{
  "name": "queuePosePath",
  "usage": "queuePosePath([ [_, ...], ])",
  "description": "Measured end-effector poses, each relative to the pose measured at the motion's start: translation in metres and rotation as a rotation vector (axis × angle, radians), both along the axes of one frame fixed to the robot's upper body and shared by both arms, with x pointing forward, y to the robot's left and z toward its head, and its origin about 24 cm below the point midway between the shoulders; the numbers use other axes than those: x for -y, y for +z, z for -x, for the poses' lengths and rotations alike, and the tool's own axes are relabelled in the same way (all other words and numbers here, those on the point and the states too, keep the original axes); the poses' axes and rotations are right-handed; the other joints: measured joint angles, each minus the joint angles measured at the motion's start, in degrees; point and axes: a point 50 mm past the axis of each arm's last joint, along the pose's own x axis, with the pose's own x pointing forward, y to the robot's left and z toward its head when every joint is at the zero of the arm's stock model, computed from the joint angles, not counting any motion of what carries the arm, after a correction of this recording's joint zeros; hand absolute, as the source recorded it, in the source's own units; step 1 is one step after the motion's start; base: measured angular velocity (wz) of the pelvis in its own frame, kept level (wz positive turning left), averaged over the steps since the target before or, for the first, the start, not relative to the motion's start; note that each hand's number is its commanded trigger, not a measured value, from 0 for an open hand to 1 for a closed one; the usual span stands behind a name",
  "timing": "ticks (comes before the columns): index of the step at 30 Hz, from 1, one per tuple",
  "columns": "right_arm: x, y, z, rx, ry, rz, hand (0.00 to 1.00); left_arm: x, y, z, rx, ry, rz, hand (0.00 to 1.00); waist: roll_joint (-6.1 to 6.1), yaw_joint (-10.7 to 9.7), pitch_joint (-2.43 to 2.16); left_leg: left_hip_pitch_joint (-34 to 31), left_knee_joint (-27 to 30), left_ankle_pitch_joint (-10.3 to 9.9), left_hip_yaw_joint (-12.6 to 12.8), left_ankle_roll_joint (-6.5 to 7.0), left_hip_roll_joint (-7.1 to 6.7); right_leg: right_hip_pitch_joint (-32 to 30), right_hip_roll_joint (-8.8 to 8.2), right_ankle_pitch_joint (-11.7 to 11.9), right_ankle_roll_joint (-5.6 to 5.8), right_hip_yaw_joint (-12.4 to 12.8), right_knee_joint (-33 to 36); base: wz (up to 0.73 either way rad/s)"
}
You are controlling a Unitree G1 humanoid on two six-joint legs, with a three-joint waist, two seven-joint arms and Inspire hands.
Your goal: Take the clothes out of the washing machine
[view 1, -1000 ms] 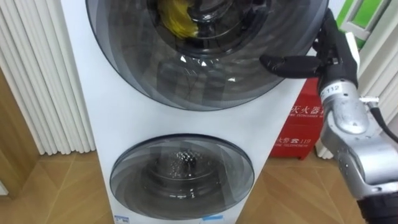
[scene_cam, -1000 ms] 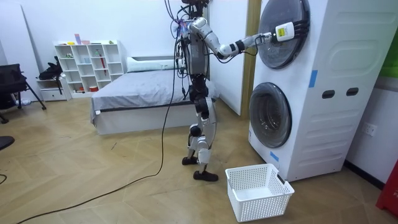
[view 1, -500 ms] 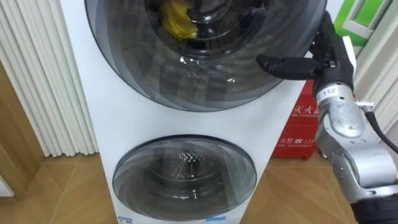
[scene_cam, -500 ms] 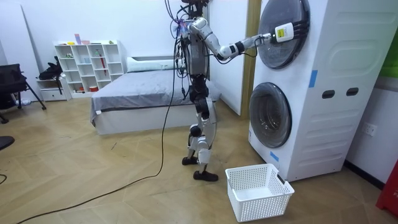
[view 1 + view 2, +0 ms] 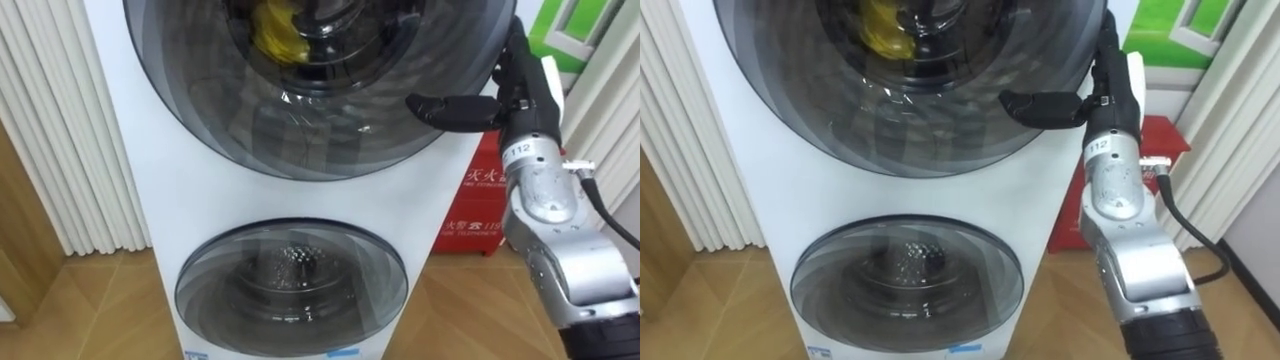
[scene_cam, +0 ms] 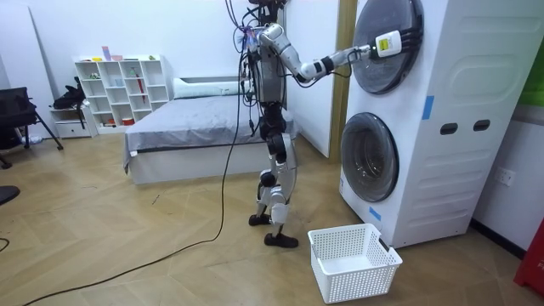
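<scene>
The fingers of the right hand are stretched out, running up along the right rim of the upper door. The thumb is held wide apart from them and lies straight across the dark glass, pointing toward the robot's left. In the room view the same hand rests flat against the round door, with the arm reaching out at shoulder height.

The door sits against the front of the white washing machine. Behind its glass, low in the drum, lie the yellow clothes. Below is a second round door, with nothing touching it.

A red box stands on the floor just beside the machine on the robot's right. The robot stands upright facing the machine, and a white basket sits on the wooden floor near its feet. A bed is behind it.
</scene>
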Motion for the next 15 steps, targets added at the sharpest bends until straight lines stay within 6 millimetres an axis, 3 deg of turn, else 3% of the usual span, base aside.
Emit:
queuePosePath([
  [7,-0.006,0.019,0.016,0.084,0.045,-0.004,0.00,-0.001,0.001,-0.004,0.038,-0.003,0.015,0.00,0.11,-0.3,-0.09,-1.7,0.1,0.0,0.4,0.00,0.02,-2.4,0.05,0.0,-0.21,0.8,0.9,-0.07],
  [15,-0.008,0.026,0.034,0.130,0.130,0.033,0.00,-0.002,0.000,0.003,0.025,0.000,0.010,0.00,0.21,-1.5,-0.16,-1.2,0.1,0.0,1.5,0.00,0.16,-2.3,0.29,0.1,-0.25,1.8,0.9,-0.08],
])
